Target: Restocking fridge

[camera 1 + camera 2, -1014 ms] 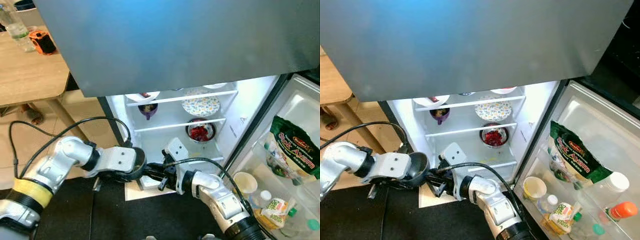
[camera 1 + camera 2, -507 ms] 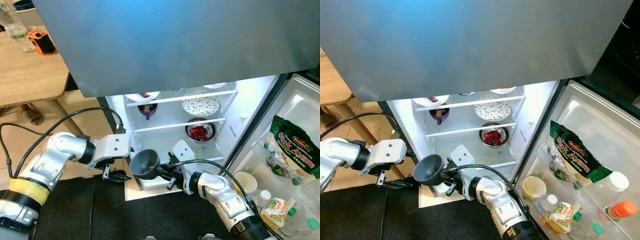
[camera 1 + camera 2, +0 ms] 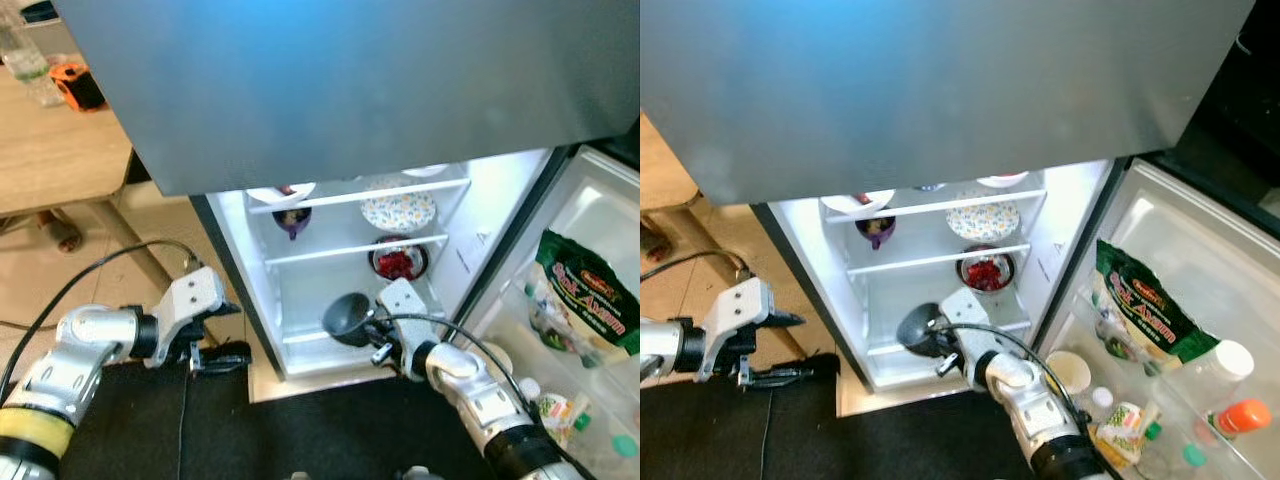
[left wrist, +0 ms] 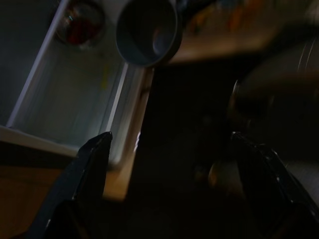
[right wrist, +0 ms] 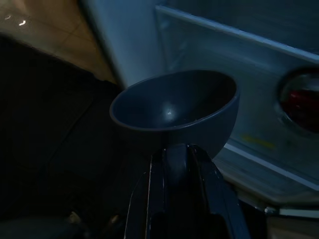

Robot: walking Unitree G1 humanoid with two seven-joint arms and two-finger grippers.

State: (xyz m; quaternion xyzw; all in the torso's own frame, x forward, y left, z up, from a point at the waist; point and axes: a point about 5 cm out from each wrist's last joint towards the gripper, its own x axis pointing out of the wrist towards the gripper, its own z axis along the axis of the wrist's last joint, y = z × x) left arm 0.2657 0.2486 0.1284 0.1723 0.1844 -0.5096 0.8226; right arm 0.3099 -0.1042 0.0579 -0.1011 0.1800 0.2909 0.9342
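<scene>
At the fridge's (image 3: pixel 470 215) lower shelf, the right claw (image 3: pixel 372 335) seemingly clamps the dark bowl's (image 3: pixel 346 317) handle.

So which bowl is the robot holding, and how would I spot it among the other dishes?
Start at the open fridge with its lit white shelves. Below the lowest dish, at the front of the fridge's bottom part, the right gripper holds a bowl by its handle. Unlike the patterned plate, the metal bowl of red food and the small purple cup, it is plain dark grey, empty and tilted.
</scene>
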